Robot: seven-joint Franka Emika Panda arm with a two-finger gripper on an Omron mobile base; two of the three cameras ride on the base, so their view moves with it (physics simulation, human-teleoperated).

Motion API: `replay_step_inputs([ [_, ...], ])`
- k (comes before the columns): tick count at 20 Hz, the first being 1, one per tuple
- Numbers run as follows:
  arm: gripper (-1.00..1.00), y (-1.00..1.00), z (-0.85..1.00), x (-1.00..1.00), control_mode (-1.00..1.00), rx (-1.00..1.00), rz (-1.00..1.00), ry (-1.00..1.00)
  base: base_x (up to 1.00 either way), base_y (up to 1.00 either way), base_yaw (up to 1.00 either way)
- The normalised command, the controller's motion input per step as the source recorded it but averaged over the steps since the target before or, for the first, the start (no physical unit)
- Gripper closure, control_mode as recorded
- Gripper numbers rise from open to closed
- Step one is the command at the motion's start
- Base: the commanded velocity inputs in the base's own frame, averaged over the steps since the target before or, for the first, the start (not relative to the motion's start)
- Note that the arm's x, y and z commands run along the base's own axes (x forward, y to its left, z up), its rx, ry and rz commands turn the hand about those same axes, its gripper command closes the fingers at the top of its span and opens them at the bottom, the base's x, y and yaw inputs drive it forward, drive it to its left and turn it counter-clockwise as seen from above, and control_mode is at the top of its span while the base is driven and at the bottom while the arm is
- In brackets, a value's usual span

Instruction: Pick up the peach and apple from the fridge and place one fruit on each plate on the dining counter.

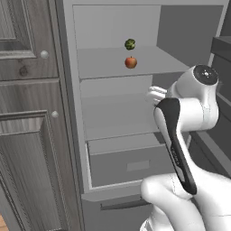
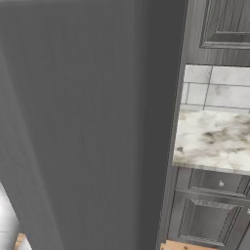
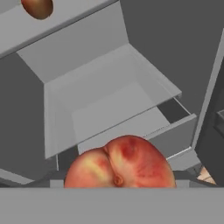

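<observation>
The fridge stands open, pale grey inside with flat shelves and a drawer. The deep-red apple rests on the upper shelf, and it appears again at the top left of the hand view as the apple. The orange-red peach sits large and close at the bottom of the hand view, and my gripper is shut on it. My hand hangs in front of the middle shelves, below and right of the apple. The plates and dining counter are out of view.
A dark green round item lies behind the apple on the same shelf. A wood-grain grey cabinet flanks the fridge on the left. The dark fridge door is close by, with a marbled wall counter beyond it.
</observation>
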Motion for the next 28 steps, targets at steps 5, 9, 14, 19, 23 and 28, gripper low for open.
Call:
replay_step_inputs([
  [5, 1.0, 0.0, 0.0, -0.17, -1.0, 0.0, 0.0, -0.02, 0.0, 0.0, 0.0],
  [9, 1.0, 0.0, 0.0, -0.15, -1.0, 0.0, 0.0, -0.05, 0.0, 0.0, 0.0],
  [14, 1.0, 0.0, 0.0, -0.82, -1.0, -0.03, 0.0, -0.34, 0.0, 0.0, 0.0],
  [19, 1.0, 0.09, 0.0, -0.43, 1.0, -0.04, 0.0, -0.18, -0.23, 0.13, 0.0],
  [23, 1.0, 0.0, 0.0, 0.0, 1.0, 0.0, 0.0, 0.0, -0.44, 0.49, -0.09],
  [28, 1.0, 0.0, 0.0, 0.0, 1.0, 0.0, 0.0, 0.0, -0.5, 0.57, -0.25],
])
